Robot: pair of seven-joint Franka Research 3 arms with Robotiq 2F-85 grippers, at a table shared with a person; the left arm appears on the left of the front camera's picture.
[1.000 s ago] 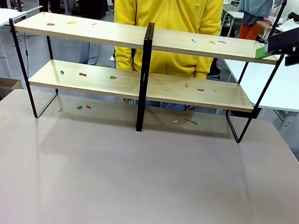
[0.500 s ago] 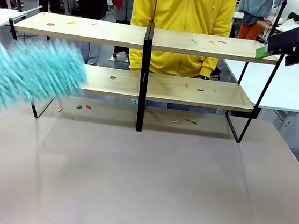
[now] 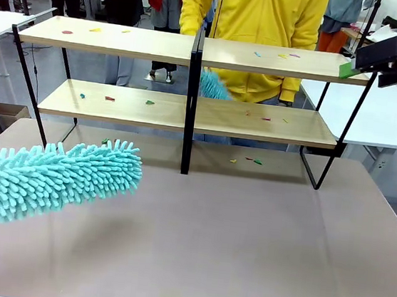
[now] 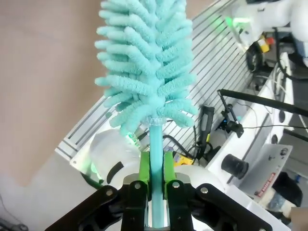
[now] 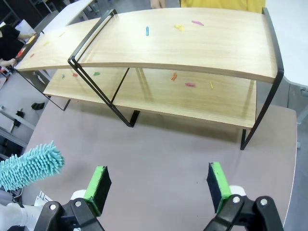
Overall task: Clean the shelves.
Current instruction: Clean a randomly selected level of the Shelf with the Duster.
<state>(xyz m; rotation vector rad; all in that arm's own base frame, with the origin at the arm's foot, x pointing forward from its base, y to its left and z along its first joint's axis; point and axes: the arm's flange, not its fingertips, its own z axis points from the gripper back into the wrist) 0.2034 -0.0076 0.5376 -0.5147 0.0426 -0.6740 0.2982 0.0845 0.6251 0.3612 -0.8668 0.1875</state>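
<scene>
Teal duster low over the desk, with the shelves along the far side.
The left arm's fingers [image 4: 144, 166] are clamped narrow on the thin handle of a fluffy teal duster [image 3: 51, 178], which hangs above the near-left part of the brown desk [image 3: 230, 252]. The right arm's fingers [image 5: 98, 188] stand wide, holding nothing, high by the right end of the shelves [image 3: 125, 40]. Small coloured scraps [image 3: 146, 102] lie on both boards. Behind the centre post, what may be a second teal duster [image 3: 211, 85] shows in front of a person in yellow [image 3: 253, 18].
</scene>
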